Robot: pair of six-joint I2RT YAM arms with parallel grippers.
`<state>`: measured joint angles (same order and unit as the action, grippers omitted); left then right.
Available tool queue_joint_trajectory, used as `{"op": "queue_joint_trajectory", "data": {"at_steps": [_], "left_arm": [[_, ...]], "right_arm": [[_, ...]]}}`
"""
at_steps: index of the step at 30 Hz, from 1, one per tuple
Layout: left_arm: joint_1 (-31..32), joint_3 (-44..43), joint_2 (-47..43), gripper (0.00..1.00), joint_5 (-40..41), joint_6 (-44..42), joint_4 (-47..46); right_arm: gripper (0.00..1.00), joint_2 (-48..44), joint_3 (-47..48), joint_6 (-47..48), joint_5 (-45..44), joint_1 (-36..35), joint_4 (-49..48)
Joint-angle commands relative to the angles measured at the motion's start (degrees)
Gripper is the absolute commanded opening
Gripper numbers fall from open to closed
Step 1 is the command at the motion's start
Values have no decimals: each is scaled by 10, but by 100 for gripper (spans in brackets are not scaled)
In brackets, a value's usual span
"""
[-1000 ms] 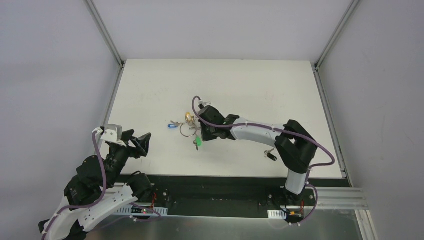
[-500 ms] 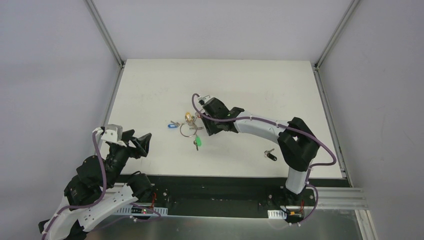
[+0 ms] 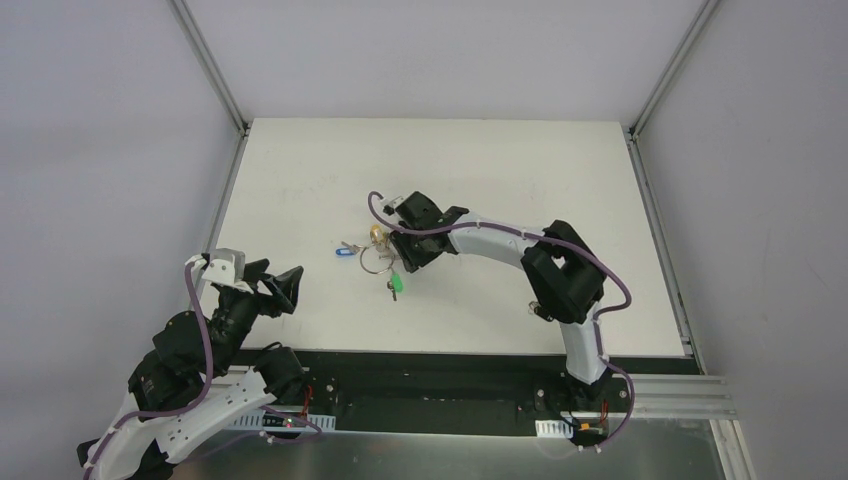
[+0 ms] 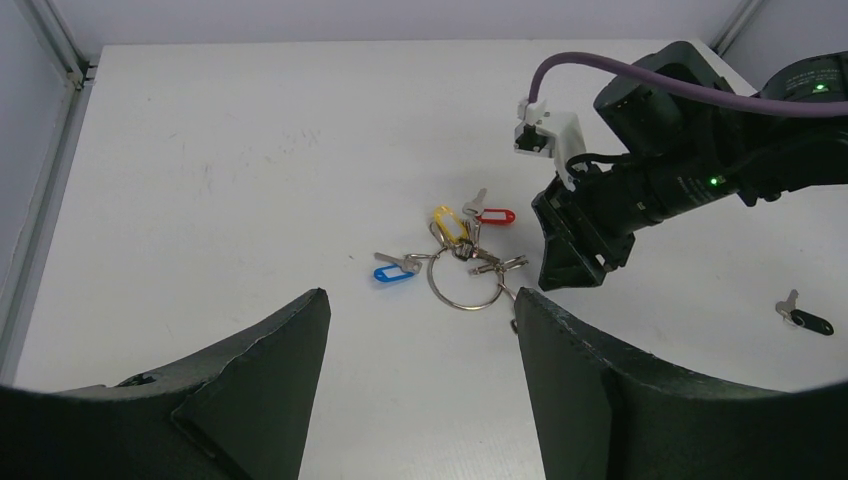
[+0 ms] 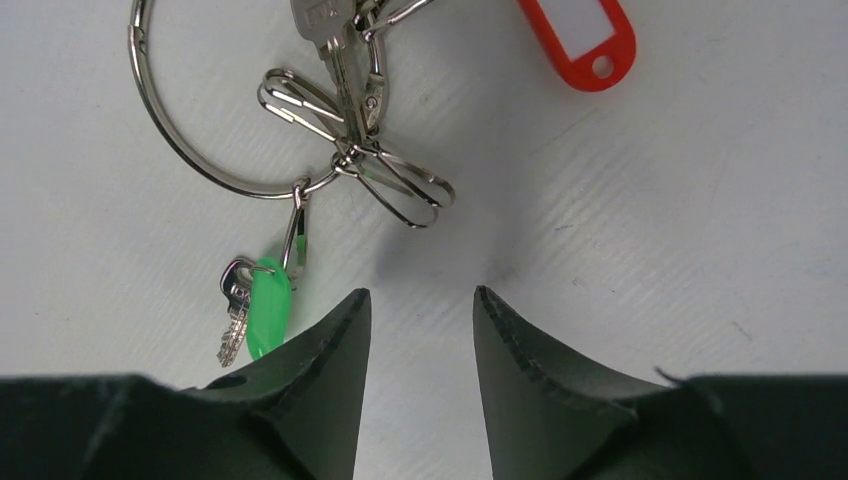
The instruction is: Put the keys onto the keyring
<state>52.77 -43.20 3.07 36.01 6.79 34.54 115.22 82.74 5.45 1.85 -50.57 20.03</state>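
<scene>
Left claw (image 4: 420,300) sits at 7 o'clock of the white worktop (image 3: 300,180), by its base. It is spread wide and holds nothing.

The small black-headed metal key (image 4: 803,320) lies loose on the worktop, roughly 4 o'clock from the right claw (image 5: 420,335) and well apart from it. In the top view the right arm's elbow mostly hides it. In the left wrist view its long axis runs about 10-to-4, head at the 4 end. The right arm is far nearer, so I'd judge this pick is its job.

The small green-headed metal key (image 5: 268,320) looks already hung on the large round steel keyring (image 5: 175,150) by a small loop, just beside the right claw at 9 o'clock in its wrist view. Right claw is partly open and empty.

Red-tagged key (image 5: 580,40), yellow-tagged key (image 4: 448,225) and blue-tagged key (image 4: 393,273) cluster around the ring.
</scene>
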Motion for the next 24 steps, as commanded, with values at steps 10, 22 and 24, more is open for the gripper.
{"op": "queue_joint_trajectory", "data": {"at_steps": [10, 22, 24], "left_arm": [[-5, 3, 3, 68, -5, -2, -18], [-5, 3, 3, 68, -4, -2, -18], [-5, 3, 4, 68, -4, -2, -17]], "right_arm": [[45, 50, 58, 29, 14, 0, 9], [45, 72, 86, 28, 21, -5, 8], [44, 75, 89, 27, 24, -7, 6]]}}
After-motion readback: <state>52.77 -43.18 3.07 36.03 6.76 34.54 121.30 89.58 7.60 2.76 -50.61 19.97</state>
